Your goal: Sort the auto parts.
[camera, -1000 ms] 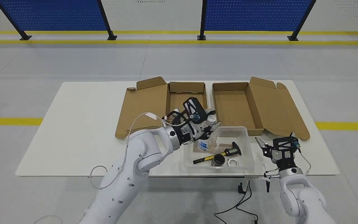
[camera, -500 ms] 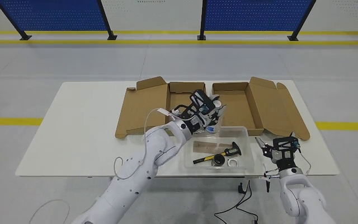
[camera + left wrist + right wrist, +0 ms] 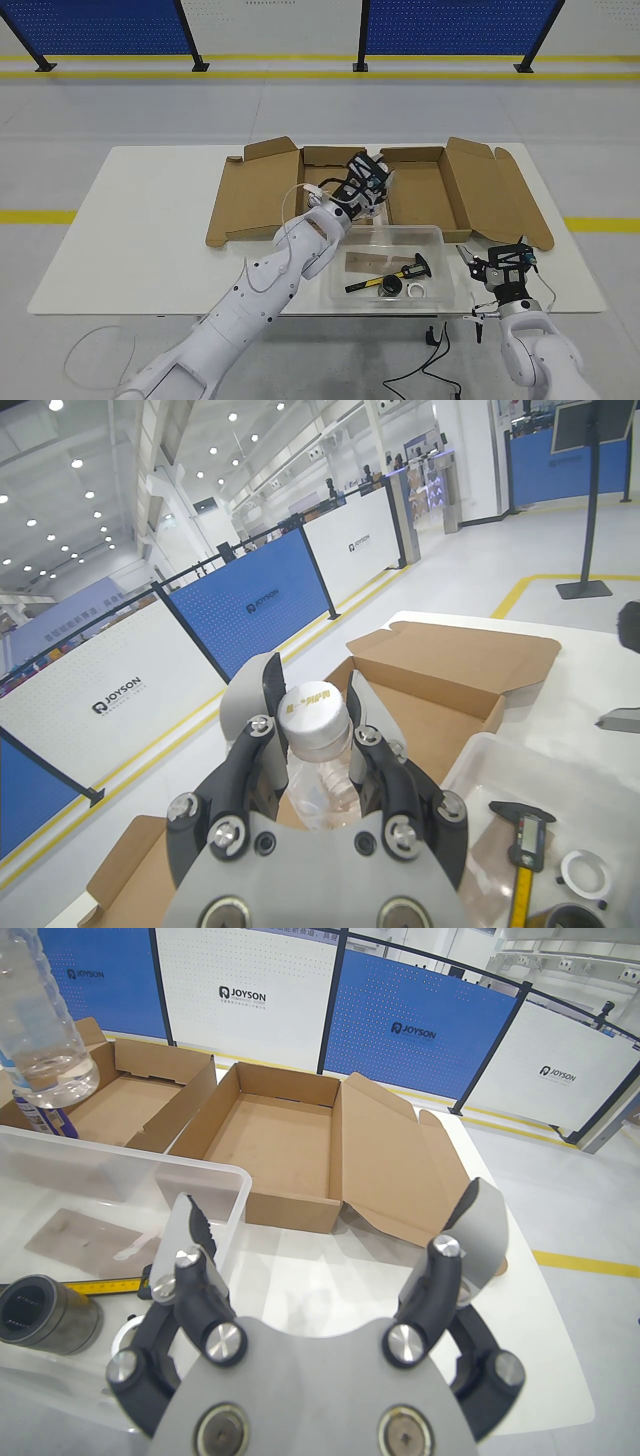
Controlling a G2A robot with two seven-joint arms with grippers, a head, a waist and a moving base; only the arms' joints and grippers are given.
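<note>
While the left claw (image 3: pixel 314 687) clamps the bottle (image 3: pixel 320 770) at its neck, its wrist view shows the white cap (image 3: pixel 312 715) between the fingers | right wrist view: bottle's clear base hangs above a cardboard box (image 3: pixel 145 1098), beyond the clear bin (image 3: pixel 125 1160) | right claw (image 3: pixel 332 1200) gapes wide, empty, over the tabletop (image 3: pixel 320 1268) beside the bin

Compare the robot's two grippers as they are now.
The left gripper is shut on the neck of a water bottle; the right gripper is open and empty. The left gripper is held up by the cardboard boxes; the right gripper is beside the clear bin, near the table's edge. Both have the same two-finger build.
</note>
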